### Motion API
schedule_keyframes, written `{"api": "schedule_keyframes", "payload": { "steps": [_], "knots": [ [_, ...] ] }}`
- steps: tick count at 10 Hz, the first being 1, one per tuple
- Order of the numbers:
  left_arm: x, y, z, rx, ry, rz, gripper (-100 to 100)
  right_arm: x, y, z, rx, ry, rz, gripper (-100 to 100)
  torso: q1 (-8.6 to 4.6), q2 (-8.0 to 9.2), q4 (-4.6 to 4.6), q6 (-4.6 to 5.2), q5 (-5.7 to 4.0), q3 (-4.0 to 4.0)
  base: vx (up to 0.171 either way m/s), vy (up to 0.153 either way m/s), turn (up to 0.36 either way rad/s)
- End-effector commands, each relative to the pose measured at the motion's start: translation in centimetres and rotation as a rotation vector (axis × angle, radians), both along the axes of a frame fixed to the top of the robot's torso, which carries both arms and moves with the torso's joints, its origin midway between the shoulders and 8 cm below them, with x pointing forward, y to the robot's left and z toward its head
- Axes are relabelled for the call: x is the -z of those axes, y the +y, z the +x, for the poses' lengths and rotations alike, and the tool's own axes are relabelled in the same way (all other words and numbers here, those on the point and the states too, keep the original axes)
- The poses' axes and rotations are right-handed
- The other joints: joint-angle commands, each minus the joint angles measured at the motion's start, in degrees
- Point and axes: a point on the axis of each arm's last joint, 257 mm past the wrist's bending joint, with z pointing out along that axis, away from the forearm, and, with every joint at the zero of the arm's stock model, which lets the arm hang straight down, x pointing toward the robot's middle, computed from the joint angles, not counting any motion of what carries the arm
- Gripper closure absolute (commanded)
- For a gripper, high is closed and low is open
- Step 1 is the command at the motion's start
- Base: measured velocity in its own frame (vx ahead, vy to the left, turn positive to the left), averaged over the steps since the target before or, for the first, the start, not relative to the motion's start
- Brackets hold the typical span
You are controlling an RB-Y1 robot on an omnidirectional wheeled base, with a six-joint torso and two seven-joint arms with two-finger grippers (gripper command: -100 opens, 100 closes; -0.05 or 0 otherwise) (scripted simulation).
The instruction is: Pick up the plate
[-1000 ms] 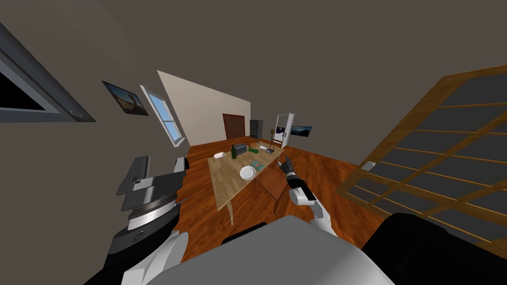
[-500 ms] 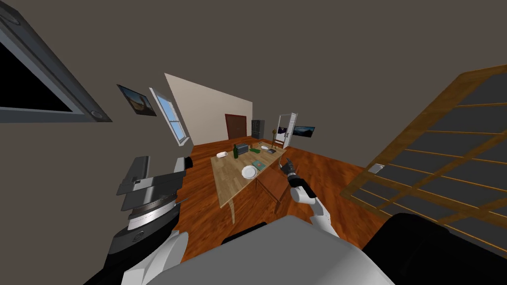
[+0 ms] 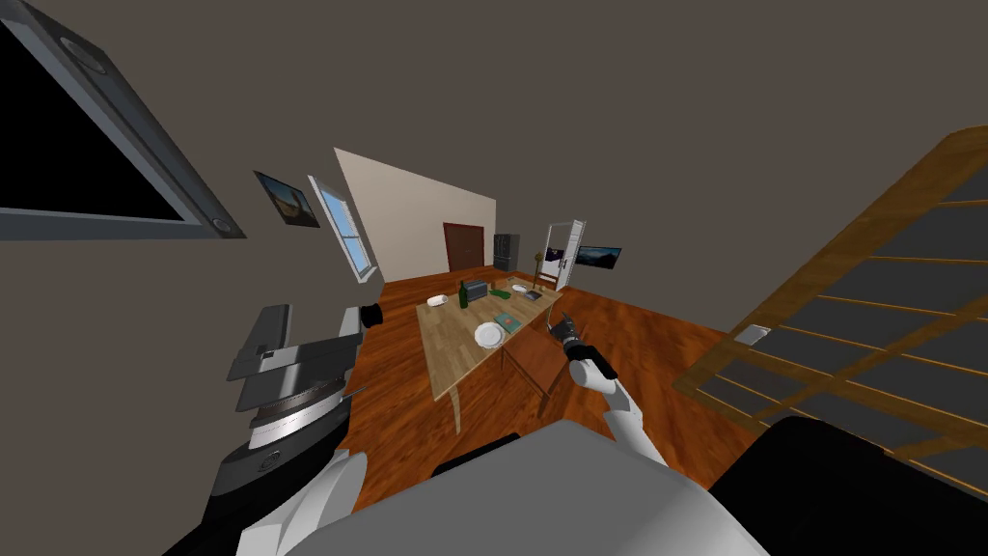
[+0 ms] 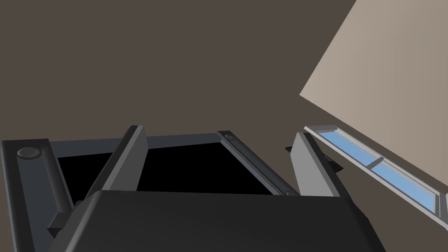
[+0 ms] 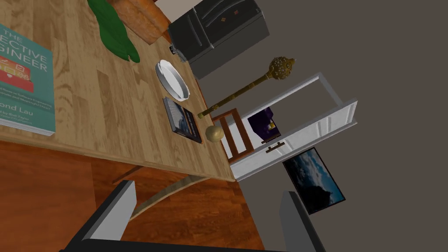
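Head view, left to right: left arm raised by the grey wall, left claw [image 4: 216, 131] spread wide and empty. Next, wooden table [image 3: 446, 359] carrying an upright green bottle [image 3: 463, 292] and a grey toaster [image 3: 476, 289], then a white plate [image 3: 488, 335] lying flat near the right-hand edge, just beside a teal book [image 3: 506, 319]. Second plate [image 5: 173, 79] at the far end, next to a dark book [image 5: 183, 119]. Right claw [image 3: 557, 319] off the table's right edge, apart from both plates, blades spread, gripping nothing.
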Motion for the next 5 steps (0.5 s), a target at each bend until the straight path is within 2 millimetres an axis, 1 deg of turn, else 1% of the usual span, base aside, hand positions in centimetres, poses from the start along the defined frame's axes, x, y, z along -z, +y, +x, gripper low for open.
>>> {"api": "schedule_keyframes", "payload": {
  "steps": [1, 2, 3, 4, 5],
  "knots": [
    [0.0, 0.0, 0.0, 0.000, 0.000, 0.000, 0, 0.9, -0.2, 0.1, 0.005, 0.013, 0.054, -100, 0.00, 0.00, 0.00, 0.00, 0.00, 0.00, -0.004, 0.009, 0.038],
    [0.0, 0.0, 0.0, 0.000, 0.000, 0.000, 0, 2.6, -1.2, 0.2, 0.020, 0.034, 0.145, -100, 0.00, -0.01, 0.00, 0.01, 0.00, 0.00, -0.004, 0.012, 0.093],
    [0.0, 0.0, 0.0, 0.000, 0.000, 0.000, 0, 3.5, -2.1, 0.4, 0.035, 0.036, 0.223, -100, 0.00, -0.01, 0.00, 0.00, 0.00, -0.01, -0.003, 0.014, 0.113],
    [0.0, 0.0, 0.0, 0.000, 0.000, 0.000, 0, 4.4, -2.0, 0.3, 0.033, 0.048, 0.255, -100, 0.01, -0.03, 0.00, -0.01, 0.00, -0.02, 0.000, 0.009, 0.038],
    [0.0, 0.0, 0.0, 0.000, 0.000, 0.000, 0, 5.9, -2.6, 0.4, 0.046, 0.065, 0.341, -100, 0.00, -0.02, -0.01, 0.02, 0.00, -0.01, 0.001, 0.011, 0.069]
  ]
}}
